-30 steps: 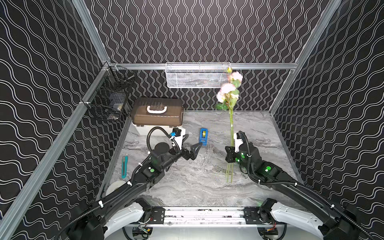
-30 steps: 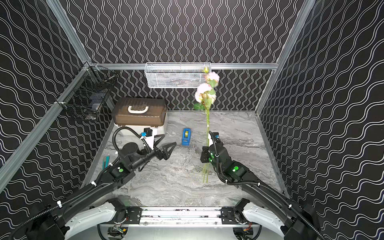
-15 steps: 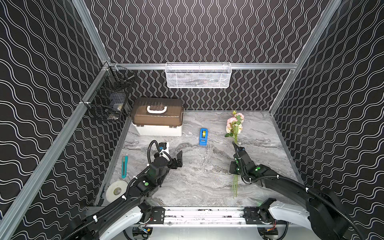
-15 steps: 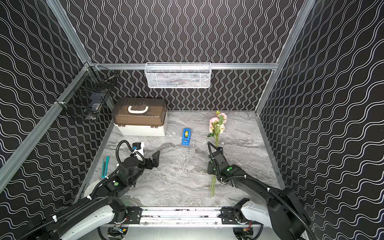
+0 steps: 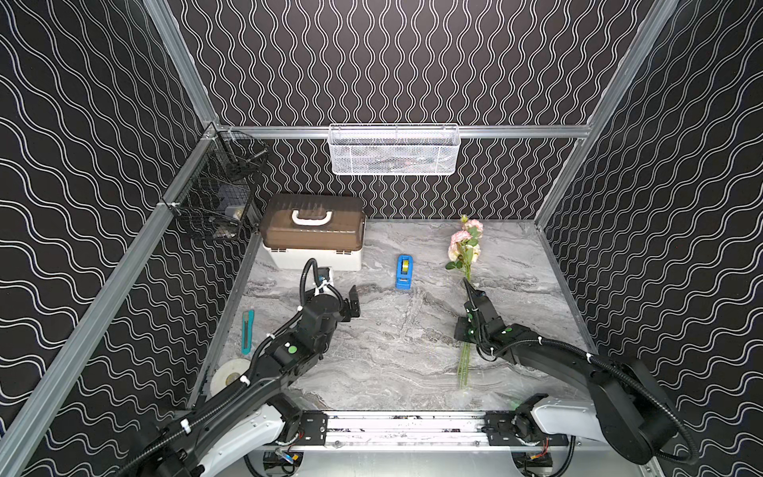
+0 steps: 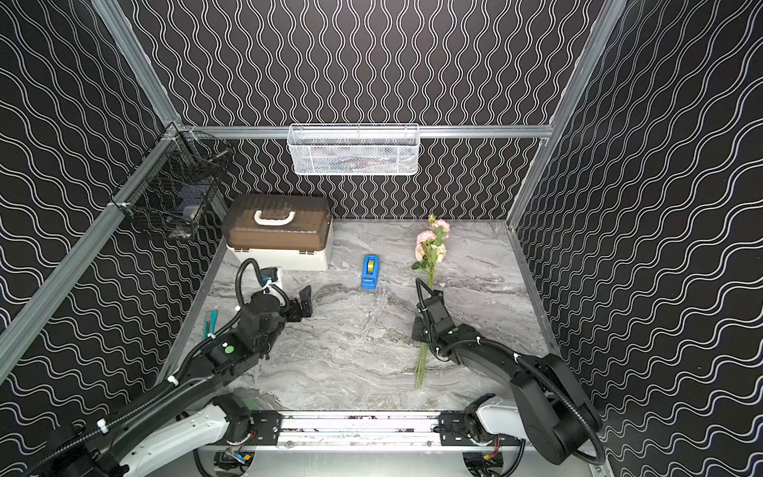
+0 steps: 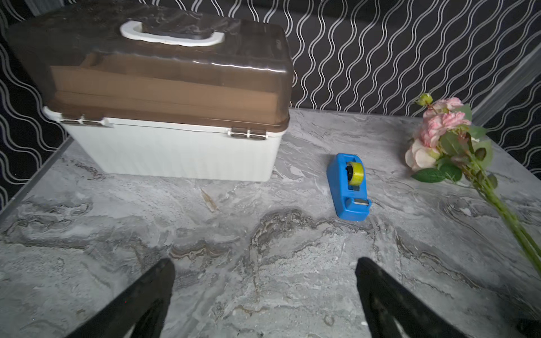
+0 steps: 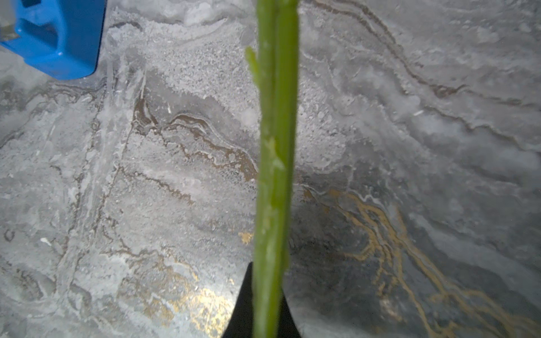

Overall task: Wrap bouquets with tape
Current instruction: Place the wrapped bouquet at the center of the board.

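The bouquet [image 5: 464,247] of pale pink and cream flowers lies low along the marble table at the right, with its blooms toward the back wall and its green stem ends [image 5: 463,367] toward the front. My right gripper [image 5: 474,295] is shut on the stems [image 8: 275,146] partway along, and in its wrist view the stems hide most of its black tips. The tape sits in a blue dispenser [image 5: 404,271] [image 7: 348,187] at mid-table, left of the flowers. My left gripper [image 5: 353,298] [image 7: 265,263] stands open and empty, in front of and to the left of the dispenser.
A white storage box with a brown lid [image 5: 313,231] stands at the back left. A white mesh basket [image 5: 394,150] hangs on the back wall and a black wire basket [image 5: 219,194] on the left wall. A teal utility knife [image 5: 247,332] and a white roll [image 5: 229,373] lie along the table's left edge.
The right gripper has brought the bouquet down from upright to lying low along the table. The left arm has pulled back from the dispenser toward the front and dropped lower, still open.
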`<state>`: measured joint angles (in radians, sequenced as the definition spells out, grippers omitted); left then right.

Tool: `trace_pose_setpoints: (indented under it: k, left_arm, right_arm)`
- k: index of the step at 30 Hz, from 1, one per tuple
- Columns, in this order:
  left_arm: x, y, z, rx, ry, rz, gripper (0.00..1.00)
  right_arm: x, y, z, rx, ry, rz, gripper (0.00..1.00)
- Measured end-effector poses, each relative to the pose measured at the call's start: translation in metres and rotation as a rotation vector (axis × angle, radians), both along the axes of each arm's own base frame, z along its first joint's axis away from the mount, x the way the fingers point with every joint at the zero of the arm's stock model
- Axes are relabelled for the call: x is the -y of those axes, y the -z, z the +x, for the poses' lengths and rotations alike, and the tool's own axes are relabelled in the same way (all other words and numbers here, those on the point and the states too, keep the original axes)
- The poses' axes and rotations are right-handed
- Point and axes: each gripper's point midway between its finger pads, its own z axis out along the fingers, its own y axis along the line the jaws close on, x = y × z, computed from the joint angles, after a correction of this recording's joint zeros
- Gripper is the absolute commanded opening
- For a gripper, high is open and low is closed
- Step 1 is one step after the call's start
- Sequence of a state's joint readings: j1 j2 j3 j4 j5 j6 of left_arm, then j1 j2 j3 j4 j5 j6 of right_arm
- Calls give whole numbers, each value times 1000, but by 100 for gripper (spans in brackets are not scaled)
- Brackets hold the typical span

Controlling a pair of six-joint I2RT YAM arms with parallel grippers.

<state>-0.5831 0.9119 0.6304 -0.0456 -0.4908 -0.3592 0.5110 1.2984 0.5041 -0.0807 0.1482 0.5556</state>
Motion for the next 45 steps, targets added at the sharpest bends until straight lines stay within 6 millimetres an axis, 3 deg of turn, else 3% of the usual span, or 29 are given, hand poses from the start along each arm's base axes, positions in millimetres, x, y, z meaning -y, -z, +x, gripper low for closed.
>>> trace_pose_setpoints:
  k: [3,5,9,12,16,20,24,29,35,39,43,45]
  left_arm:
    - [19,-23,12,9,65,-9,100]
    - [27,-31,18,9,93,10,100]
    - [28,-24,21,-8,118,85,100]
    - [19,-11,26,-31,105,139,99]
    - [-9,13,36,-74,35,181,99]
    - [-25,24,37,-79,-8,188,100]
    - [-22,16,32,-19,30,168,99]
    - [-17,10,31,8,68,180,99]
    - [-18,18,34,27,62,190,99]
    - [-36,44,42,-5,5,251,99]
    - [-85,68,56,-77,-132,249,99]
    - [-92,80,60,-103,-151,225,99]
  right_arm:
    - [1,7,6,-11,7,2,8]
    - [1,11,10,-22,7,-2,24]
    - [1,9,16,-4,7,-2,48]
    - [2,0,20,24,16,-2,59]
    - [0,-29,33,109,17,11,70]
    - [-3,-50,40,169,-5,15,84]
    - [0,-64,42,196,-11,-5,91]
    - [5,-115,44,339,-24,-5,99]
    - [16,-160,46,504,-48,-69,99]
    - [35,-162,56,580,-26,-183,99]
    - [83,-158,80,603,113,-295,99]
    - [102,-146,85,587,155,-341,99]
